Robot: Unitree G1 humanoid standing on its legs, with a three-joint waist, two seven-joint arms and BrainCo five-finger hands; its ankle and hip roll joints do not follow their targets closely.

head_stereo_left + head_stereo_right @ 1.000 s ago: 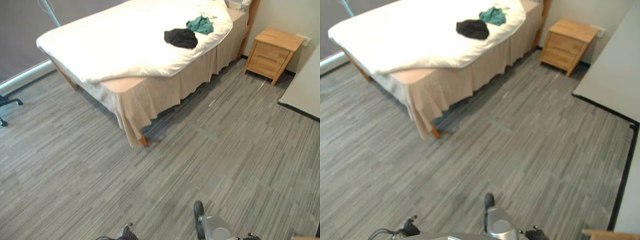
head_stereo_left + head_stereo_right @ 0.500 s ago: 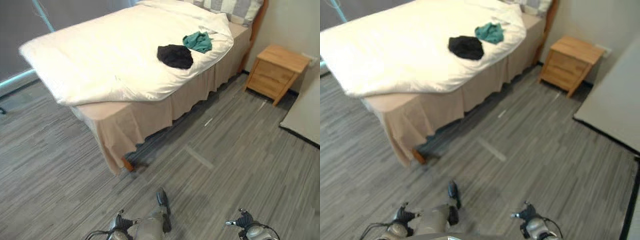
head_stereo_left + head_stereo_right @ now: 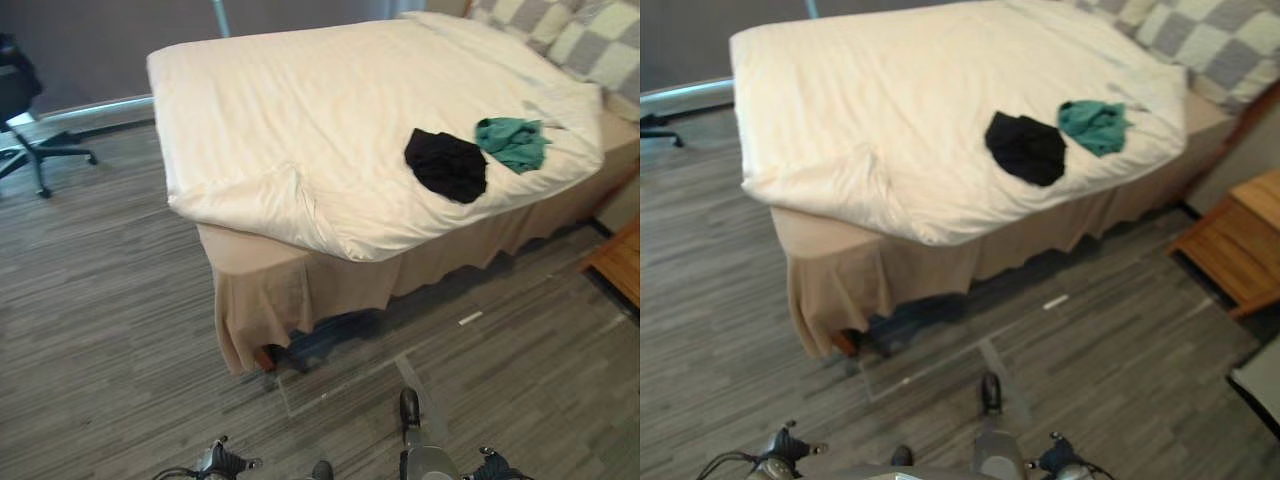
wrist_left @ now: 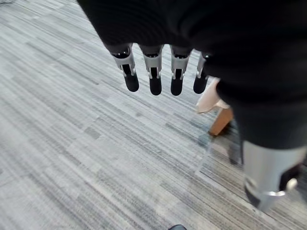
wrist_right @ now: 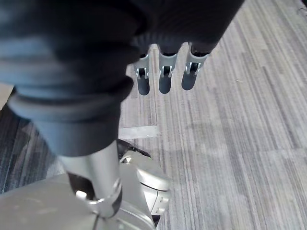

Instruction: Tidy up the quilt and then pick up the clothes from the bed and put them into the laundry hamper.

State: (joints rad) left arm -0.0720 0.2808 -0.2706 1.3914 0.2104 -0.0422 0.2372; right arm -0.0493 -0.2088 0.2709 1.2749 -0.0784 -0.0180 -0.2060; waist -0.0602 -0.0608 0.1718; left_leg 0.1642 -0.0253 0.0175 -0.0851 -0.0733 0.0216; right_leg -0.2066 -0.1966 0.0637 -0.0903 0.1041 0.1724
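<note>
A white quilt point(image 3: 300, 110) is spread over the bed, with a wrinkle near its front corner and the beige bed skirt point(image 3: 300, 290) showing below its edge. On the quilt's right part lie a black garment point(image 3: 446, 165) and, just beyond it, a teal garment point(image 3: 512, 142), close together. My left hand point(image 4: 151, 72) hangs over the plank floor with straight fingers and holds nothing; a wooden bed leg point(image 4: 221, 122) shows past it. My right hand point(image 5: 163, 76) also hangs open over the floor, well short of the bed.
Checked pillows point(image 3: 590, 40) lie at the head of the bed, far right. A wooden nightstand point(image 3: 1240, 240) stands to the bed's right. An office chair point(image 3: 30, 110) is at the far left. Grey plank floor lies between me and the bed.
The whole view has swung and come closer: the bed now lies straight ahead and looks larger. The two garments lie on the quilt as before. Both hands stay low.
</note>
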